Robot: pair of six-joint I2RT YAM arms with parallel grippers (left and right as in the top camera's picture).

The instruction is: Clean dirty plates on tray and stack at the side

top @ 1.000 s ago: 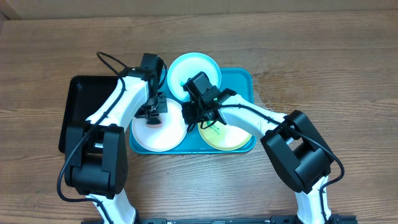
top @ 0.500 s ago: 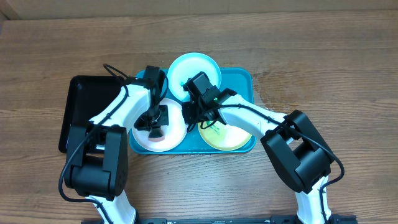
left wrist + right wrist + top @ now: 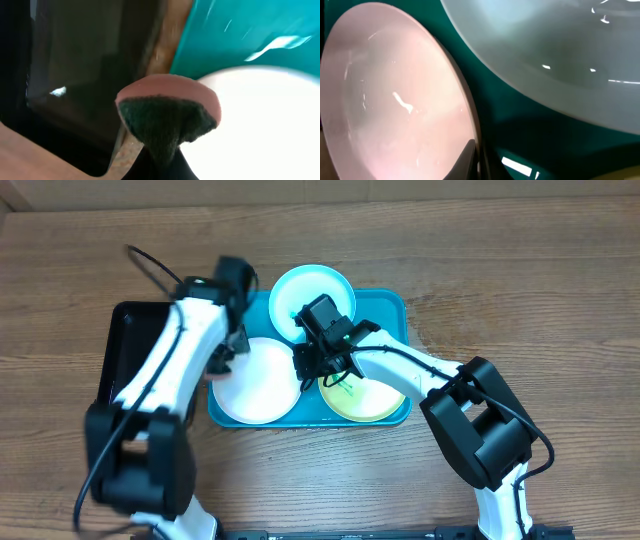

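L gripper (image 3: 224, 352) is clamped on the sponge (image 3: 167, 112) (pink foam w/ dark scour face), which hangs over the left rim of the white plate (image 3: 258, 385), next to the black tray (image 3: 125, 340). R gripper (image 3: 312, 368): shut on that plate's right rim, pinching it.

All three plates lie in the tray (image 3: 388, 308):
- white plate: near-left
- light blue plate (image 3: 312, 290): at the back, overhanging the far rim
- yellow plate (image 3: 368, 400): near-right

Expect thin plastic: light, stiff, glossy, prob. slippery, so it may skate under scrubbing. Take hold at the raised rim, not the flat centre. Keep sponge pressure moderate.
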